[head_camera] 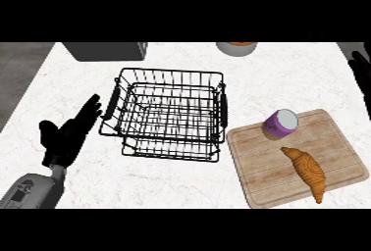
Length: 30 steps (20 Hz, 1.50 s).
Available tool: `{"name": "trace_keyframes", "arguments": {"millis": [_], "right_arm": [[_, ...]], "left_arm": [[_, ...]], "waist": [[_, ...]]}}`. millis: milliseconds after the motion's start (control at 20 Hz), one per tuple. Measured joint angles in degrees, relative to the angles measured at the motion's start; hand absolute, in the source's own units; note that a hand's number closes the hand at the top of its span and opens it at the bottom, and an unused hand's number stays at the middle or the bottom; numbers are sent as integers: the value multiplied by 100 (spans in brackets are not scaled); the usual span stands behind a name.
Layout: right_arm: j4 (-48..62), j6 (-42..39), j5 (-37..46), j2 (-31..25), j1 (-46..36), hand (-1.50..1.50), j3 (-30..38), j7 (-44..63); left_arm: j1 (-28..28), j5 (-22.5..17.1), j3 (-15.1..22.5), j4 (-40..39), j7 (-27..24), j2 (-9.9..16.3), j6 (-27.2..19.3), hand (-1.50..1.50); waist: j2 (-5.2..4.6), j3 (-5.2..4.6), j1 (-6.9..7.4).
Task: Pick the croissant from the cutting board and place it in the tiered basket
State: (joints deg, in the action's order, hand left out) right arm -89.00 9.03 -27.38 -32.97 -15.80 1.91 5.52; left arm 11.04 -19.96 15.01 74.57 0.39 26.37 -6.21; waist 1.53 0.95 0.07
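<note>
1. Head view, the task's things: the croissant (307,172) lies on the cutting board (255,179) at the near right of the counter (181,186), untouched. Its long axis runs from far-left to near-right, a narrow tip at each end. A purple cup (280,123) stands upright on the board's far end, just beyond the croissant but apart from it.

2. Head view, the target: the tiered basket (168,113), black wire, stands left of the board, its near right corner just beside the board's far left edge. It holds nothing.

3. Head view, my hands: my left hand (66,135) rests left of the basket, fingers straight and spread wide, holding nothing. My right hand (360,73) shows only as dark fingers at the far right edge; they look straight and hold nothing.

4. My judgement: the croissant lies right of the basket, so my right hand is nearer. I should bring it toward me and close across the croissant's middle.
</note>
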Motion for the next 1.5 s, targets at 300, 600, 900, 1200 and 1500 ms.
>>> {"name": "trace_keyframes", "arguments": {"millis": [300,600,900,1200,1500], "right_arm": [[-349,-590,597,-629,393,150,270,-1071],[269,588,918,-324,1120,-150,1306,-1609],[-586,39,701,-15,2445,-150,1732,-2284],[-1422,-454,1346,-862,3499,-150,1440,-1333],[-2487,-442,2665,-1705,4240,-150,1078,-110]], "left_arm": [[-624,326,-65,98,-106,-166,-721,0],[-1161,478,43,140,-255,-573,-1249,0],[-1365,728,156,353,-194,-830,-1538,0],[-1420,817,191,451,-91,-875,-1631,0],[-1440,806,135,480,-72,-834,-1591,0]], "waist": [[-82,-66,-22],[-120,-80,-133],[-126,-91,-116],[-129,-110,-135],[-138,-122,-112]]}}
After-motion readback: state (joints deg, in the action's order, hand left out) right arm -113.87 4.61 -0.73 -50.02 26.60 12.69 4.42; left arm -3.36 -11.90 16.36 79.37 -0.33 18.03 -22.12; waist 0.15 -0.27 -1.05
